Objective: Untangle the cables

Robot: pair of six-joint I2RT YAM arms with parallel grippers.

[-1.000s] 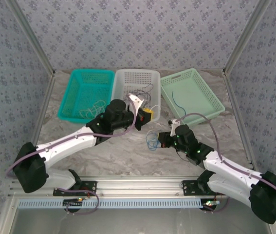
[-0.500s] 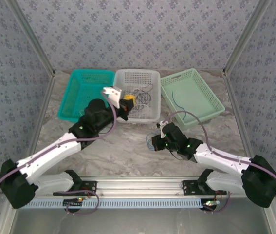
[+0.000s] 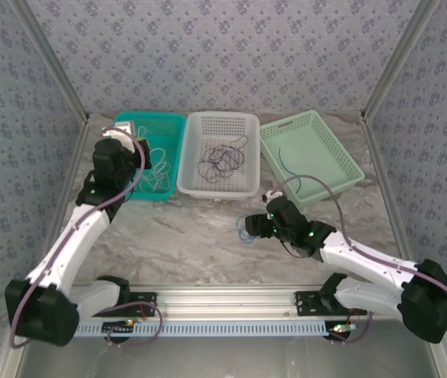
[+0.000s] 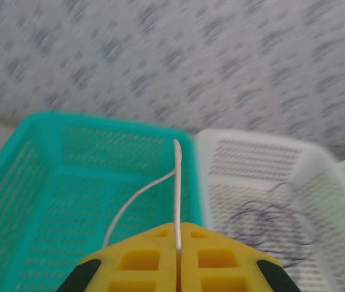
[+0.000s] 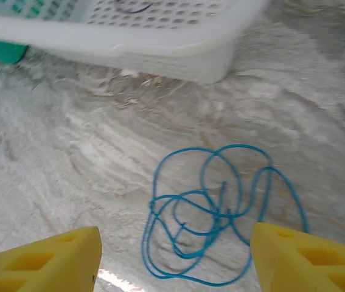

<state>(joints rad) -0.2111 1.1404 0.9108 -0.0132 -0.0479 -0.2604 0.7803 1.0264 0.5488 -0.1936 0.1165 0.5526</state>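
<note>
One tangle of blue cable (image 5: 221, 213) lies on the marble table (image 5: 69, 152), between the two widely spread fingers of the right gripper (image 5: 175, 243). A second blue cable (image 3: 284, 161) lies in the light green basket (image 3: 318, 153). Dark cables (image 3: 223, 157), too looped to count, sit in the white basket (image 3: 194, 142). The left gripper (image 4: 177, 234) pinches one whitish cable (image 4: 176, 188) above the teal basket (image 4: 32, 182).
</note>
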